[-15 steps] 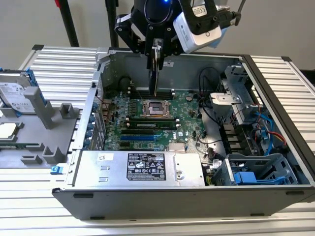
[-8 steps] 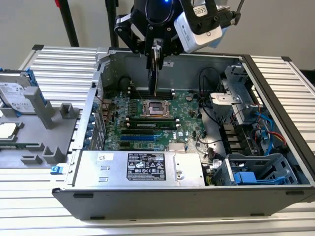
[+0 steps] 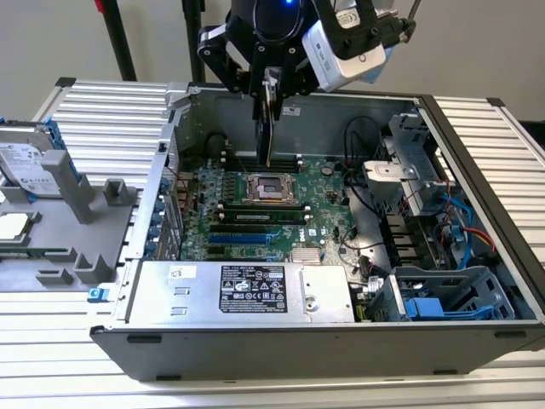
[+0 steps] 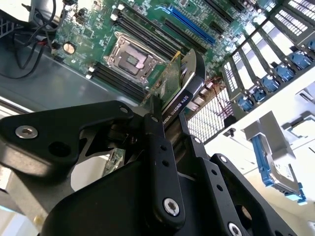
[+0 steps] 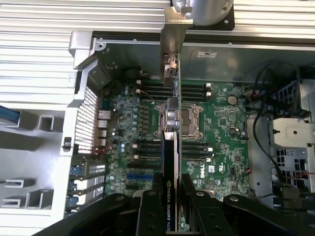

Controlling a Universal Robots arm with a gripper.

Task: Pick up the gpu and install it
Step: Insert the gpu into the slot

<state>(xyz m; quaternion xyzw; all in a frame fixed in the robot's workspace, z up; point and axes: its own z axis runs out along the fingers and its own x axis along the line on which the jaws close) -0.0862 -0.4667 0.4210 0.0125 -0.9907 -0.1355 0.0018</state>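
Note:
My gripper (image 3: 269,89) is shut on the gpu (image 3: 266,128), a slim green card with a black shroud that hangs edge-on above the open computer case. In the exterior view the card's lower end hovers over the motherboard (image 3: 328,183), just behind the square CPU socket (image 3: 271,189). In both wrist views the black fingers (image 4: 158,147) clamp the gpu (image 4: 179,83) from both sides. The first wrist view shows the gripper (image 5: 170,199) holding the gpu (image 5: 170,157), with its silver end bracket (image 5: 172,44) at the far end. Blue expansion slots (image 3: 238,232) lie on the board nearer the power supply.
The case walls (image 3: 477,162) ring the motherboard. A grey power supply (image 3: 247,290) fills the near side, and a blue drive cage (image 3: 443,298) sits at the exterior view's right with loose cables (image 3: 366,196) nearby. A hard drive (image 3: 30,166) and a grey fixture (image 3: 85,204) stand outside at the left.

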